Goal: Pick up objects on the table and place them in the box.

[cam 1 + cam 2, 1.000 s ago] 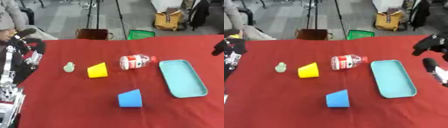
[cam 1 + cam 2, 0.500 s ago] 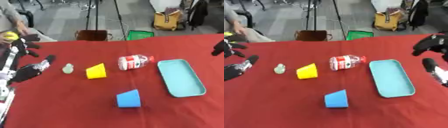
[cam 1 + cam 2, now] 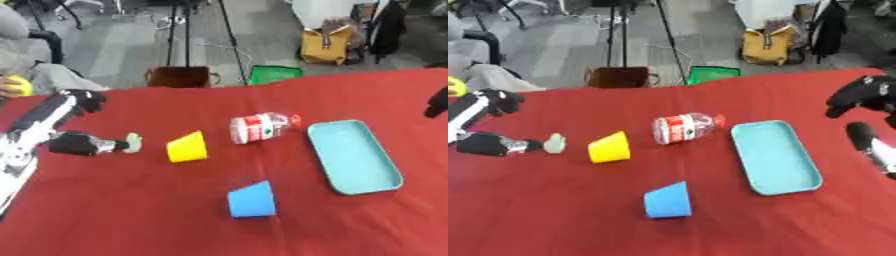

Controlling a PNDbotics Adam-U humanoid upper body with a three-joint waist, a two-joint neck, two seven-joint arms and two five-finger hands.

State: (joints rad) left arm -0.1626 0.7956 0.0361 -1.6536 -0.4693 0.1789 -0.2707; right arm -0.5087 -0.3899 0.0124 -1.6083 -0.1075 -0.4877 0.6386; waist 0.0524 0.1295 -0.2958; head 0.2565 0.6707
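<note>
Box (image 3: pixel 354 156) is empty so far; bottle (image 3: pixel 259 127), yellow cup (image 3: pixel 187 147), blue cup (image 3: pixel 252 199) all wait. My left hand (image 3: pixel 77 143) reaches a small pale thing (image 3: pixel 132 142), can't tell its fingers.

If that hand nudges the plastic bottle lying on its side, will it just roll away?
Probably: the bottle lies on its side on the flat red tablecloth, so its round body could roll. It looks clear and mostly empty, so likely light. Its smooth sides may slip.
</note>
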